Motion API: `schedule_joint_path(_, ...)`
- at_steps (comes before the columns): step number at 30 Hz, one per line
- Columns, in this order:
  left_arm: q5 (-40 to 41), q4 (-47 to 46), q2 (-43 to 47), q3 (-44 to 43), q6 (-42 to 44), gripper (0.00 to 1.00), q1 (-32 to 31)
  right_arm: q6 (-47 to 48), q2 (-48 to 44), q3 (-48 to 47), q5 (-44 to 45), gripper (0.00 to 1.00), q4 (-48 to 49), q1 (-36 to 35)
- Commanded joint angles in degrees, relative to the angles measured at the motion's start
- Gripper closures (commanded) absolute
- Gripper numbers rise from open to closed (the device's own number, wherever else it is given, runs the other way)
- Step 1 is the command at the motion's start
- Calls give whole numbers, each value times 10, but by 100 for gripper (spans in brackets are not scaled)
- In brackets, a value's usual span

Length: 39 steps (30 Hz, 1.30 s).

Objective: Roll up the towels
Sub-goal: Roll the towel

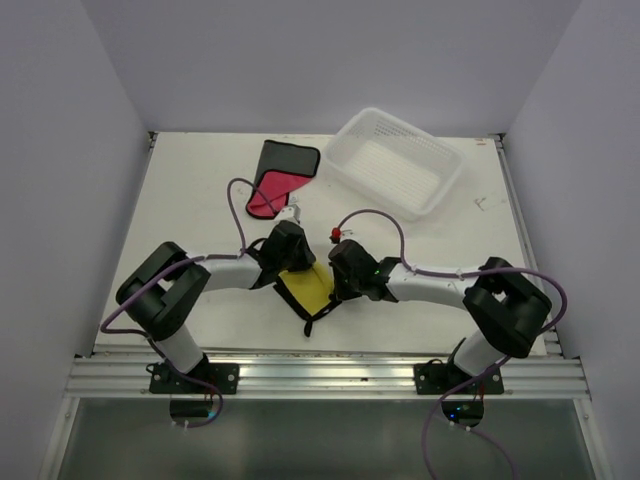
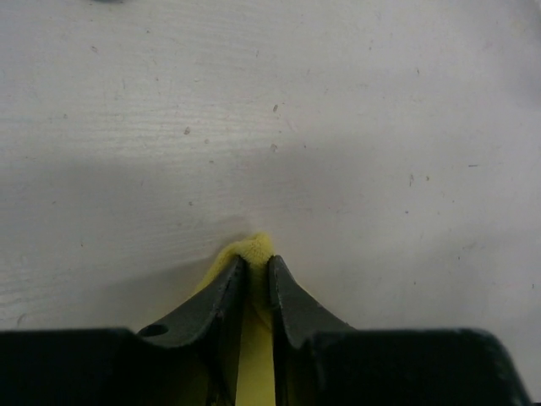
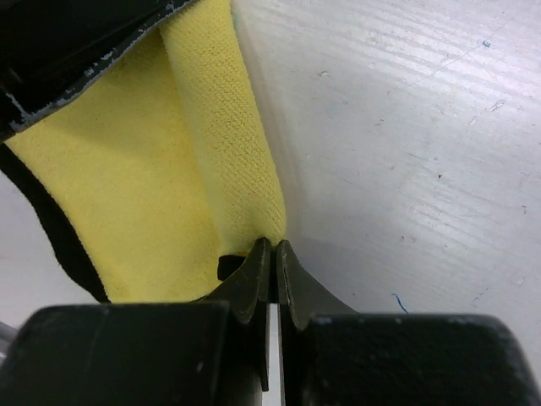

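A yellow towel with a black edge lies on the table near the front, between my two grippers. My left gripper is slightly open at the towel's left end; in the left wrist view yellow cloth is between the jaws. My right gripper is shut at the towel's right end; in the right wrist view its tips press on the rolled yellow edge. A red towel with a black edge lies flat at the back left.
A white plastic basket stands at the back right of the white table. Purple cables loop over both arms. A small red part sits just behind the right gripper.
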State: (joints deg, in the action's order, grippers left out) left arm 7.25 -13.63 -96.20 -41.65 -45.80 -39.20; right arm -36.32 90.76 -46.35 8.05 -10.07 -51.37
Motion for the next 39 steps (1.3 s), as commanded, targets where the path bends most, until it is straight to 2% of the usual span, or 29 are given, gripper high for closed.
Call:
schedule_joint_path(1, -9, 61, 22, -29, 21, 78, 7, 41, -11, 16, 73, 100, -27, -20)
schedule_joint_path(13, -3, 157, 70, -102, 55, 68, 18, 65, -19, 4, 154, 100, -31, -74)
schedule_joint_path(19, -47, 182, 64, -148, 63, 63, 18, 64, -10, -5, 190, 100, -36, -100)
schedule_joint_path(26, -107, 189, 20, -168, 58, 63, 11, 61, -8, -9, 226, 100, -37, -125)
schedule_joint_path(33, -110, 214, -7, -179, 55, 62, -8, 55, -2, -11, 238, 100, -36, -135)
schedule_joint_path(39, -83, 236, -3, -187, 55, 62, -24, 55, 8, -13, 231, 100, -32, -136)
